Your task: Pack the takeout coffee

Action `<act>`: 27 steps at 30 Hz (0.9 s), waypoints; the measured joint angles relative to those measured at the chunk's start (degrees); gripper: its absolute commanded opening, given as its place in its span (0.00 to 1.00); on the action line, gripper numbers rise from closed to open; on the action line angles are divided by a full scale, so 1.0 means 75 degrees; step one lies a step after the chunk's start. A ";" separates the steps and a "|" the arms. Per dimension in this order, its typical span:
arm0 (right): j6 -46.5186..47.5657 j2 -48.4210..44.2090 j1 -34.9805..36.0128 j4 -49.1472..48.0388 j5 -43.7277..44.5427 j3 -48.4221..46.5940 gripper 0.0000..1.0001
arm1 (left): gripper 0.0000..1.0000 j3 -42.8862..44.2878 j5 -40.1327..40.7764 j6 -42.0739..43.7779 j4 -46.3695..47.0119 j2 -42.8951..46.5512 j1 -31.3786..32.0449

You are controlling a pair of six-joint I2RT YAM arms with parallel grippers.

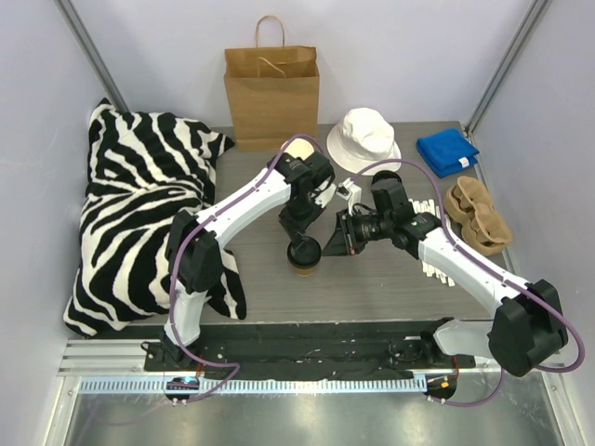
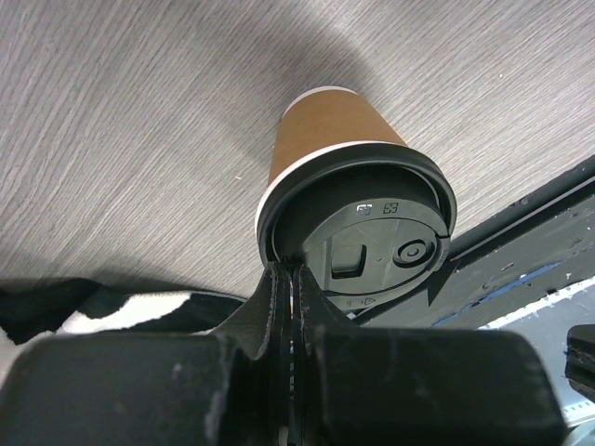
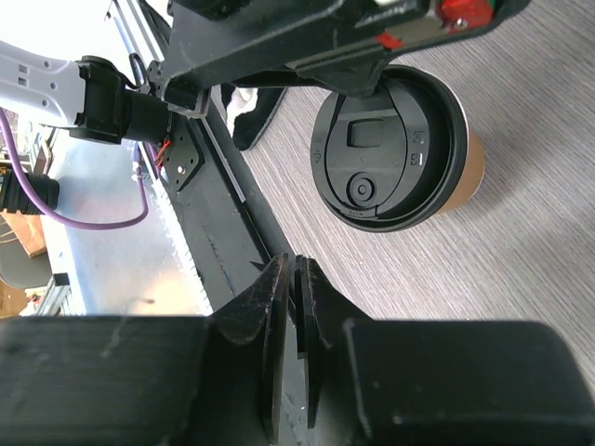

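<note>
With the takeout coffee [image 1: 304, 254] upright on the tabletop [image 1: 376, 290], left end effector [image 2: 290, 275] shut against its lid [image 2: 376, 243] and right end effector [image 3: 296, 271] narrow, empty, you should probably press straight down, not sideways.

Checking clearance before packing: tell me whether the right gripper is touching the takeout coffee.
Apart. The right wrist view shows a strip of bare table between the right gripper and the takeout coffee.

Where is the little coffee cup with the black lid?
In the top view the takeout coffee stands near the middle of the table, right under the left fingers, with the right fingers close on its right.
</note>
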State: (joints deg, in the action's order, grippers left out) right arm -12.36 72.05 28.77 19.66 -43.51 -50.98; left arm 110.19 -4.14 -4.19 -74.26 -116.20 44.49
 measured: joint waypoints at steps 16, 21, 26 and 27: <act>-0.0501 0.0338 0.0449 -0.1128 0.0414 0.0341 0.16 | 0.00 -0.0221 -0.0067 0.0015 0.0035 0.0000 -0.0102; -0.0726 0.0475 0.0530 -0.1545 0.0685 0.0632 0.16 | 0.00 -0.0224 -0.0134 0.0015 0.0038 0.0000 -0.0114; -0.0941 0.0498 0.0571 -0.1848 0.0813 0.0691 0.16 | 0.00 -0.0224 -0.0169 0.0006 0.0038 0.0000 -0.0122; -0.0982 0.0501 0.0580 -0.1900 0.0828 0.0691 0.17 | 0.00 -0.0224 -0.0192 0.0000 0.0038 0.0000 -0.0122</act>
State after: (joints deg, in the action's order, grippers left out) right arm -19.73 75.81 33.12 5.41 -37.30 -45.80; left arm 108.51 -5.58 -4.19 -73.97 -116.20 43.57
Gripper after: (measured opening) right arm 0.159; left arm 0.015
